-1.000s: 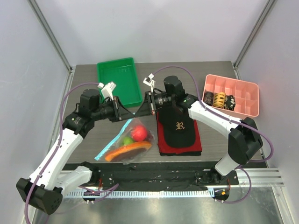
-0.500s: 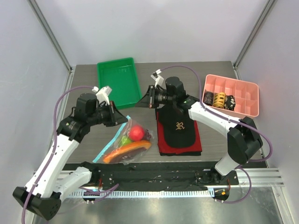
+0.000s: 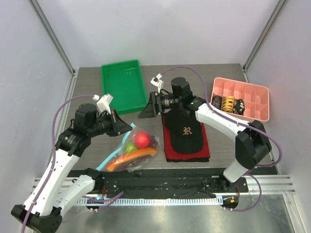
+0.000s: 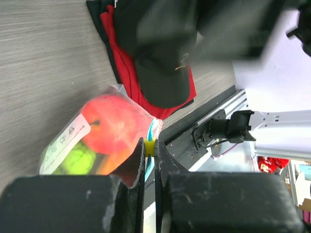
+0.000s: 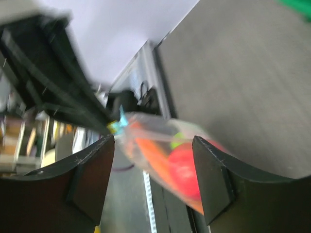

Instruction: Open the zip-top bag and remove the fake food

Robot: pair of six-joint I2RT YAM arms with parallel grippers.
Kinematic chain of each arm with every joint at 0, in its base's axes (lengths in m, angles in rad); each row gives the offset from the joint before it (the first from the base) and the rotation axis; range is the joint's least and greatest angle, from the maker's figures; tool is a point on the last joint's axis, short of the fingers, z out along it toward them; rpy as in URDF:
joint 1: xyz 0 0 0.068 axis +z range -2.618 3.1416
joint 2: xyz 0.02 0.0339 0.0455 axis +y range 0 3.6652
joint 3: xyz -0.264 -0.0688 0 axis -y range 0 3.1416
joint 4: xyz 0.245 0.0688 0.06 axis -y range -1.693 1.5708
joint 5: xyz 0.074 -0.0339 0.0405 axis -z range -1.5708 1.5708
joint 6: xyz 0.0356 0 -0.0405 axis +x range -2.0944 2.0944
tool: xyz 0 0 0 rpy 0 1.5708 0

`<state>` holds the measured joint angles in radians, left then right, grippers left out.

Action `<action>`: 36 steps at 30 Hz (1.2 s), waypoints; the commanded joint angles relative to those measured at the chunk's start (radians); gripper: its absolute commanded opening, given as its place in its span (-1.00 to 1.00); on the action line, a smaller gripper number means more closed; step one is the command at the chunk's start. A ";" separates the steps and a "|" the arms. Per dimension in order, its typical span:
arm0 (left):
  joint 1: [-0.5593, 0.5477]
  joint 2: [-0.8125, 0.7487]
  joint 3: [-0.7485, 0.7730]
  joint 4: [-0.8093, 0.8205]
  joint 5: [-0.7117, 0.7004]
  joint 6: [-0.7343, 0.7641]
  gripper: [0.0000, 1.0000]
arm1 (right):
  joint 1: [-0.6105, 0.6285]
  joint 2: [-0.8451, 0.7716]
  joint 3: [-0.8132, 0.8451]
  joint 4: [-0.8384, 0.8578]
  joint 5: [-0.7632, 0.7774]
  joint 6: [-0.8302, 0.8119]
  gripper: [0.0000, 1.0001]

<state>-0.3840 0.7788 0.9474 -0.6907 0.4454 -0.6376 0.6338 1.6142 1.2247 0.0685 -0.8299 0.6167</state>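
Note:
The zip-top bag (image 3: pixel 132 149) hangs from my left gripper above the table's near edge, its mouth corner lifted up to the left. Inside it show the fake food: a red apple (image 3: pixel 142 140), an orange-rimmed melon slice (image 3: pixel 130 158) and a small green piece (image 3: pixel 129 145). My left gripper (image 3: pixel 125 128) is shut on the bag's teal zip strip and its yellow slider (image 4: pixel 150 147). In the left wrist view the apple (image 4: pixel 109 127) fills the bag just beyond the jaws. My right gripper (image 3: pixel 146 110) hangs open above and to the right of the bag (image 5: pixel 167 148), holding nothing.
A green tray (image 3: pixel 124 85) stands at the back, left of centre. A pink divided box (image 3: pixel 241 92) with dark and yellow items is at the back right. A black cap (image 3: pixel 184 131) on red cloth (image 3: pixel 204 150) lies right beside the bag.
The right gripper has let go of the bag mouth and opened. The left gripper has drawn left and nearer with the zip strip, pulling the bag's corner with it.

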 commanded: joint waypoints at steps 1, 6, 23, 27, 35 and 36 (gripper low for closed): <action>0.000 0.059 0.066 0.077 0.070 0.044 -1.00 | 0.064 -0.028 0.044 -0.088 -0.175 -0.181 0.43; 0.000 0.109 0.125 0.062 0.110 0.096 -1.00 | 0.153 -0.011 0.027 -0.021 -0.183 -0.176 0.43; 0.000 0.071 0.081 0.007 0.125 0.095 -1.00 | 0.152 -0.010 -0.014 0.045 -0.008 -0.123 -0.97; 0.000 0.069 0.060 -0.004 0.107 0.084 -1.00 | 0.145 -0.048 -0.114 0.157 0.125 -0.006 -0.97; 0.000 0.027 0.050 -0.170 -0.023 0.072 -1.00 | 0.052 -0.082 -0.211 0.286 0.319 0.203 -0.97; 0.000 0.016 0.053 -0.202 -0.039 0.049 -1.00 | 0.029 -0.076 -0.196 0.265 0.333 0.201 -0.98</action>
<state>-0.3840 0.8589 0.9955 -0.7410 0.4530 -0.5491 0.7494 1.5581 1.0164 0.3008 -0.6891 0.7601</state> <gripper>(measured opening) 0.048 0.021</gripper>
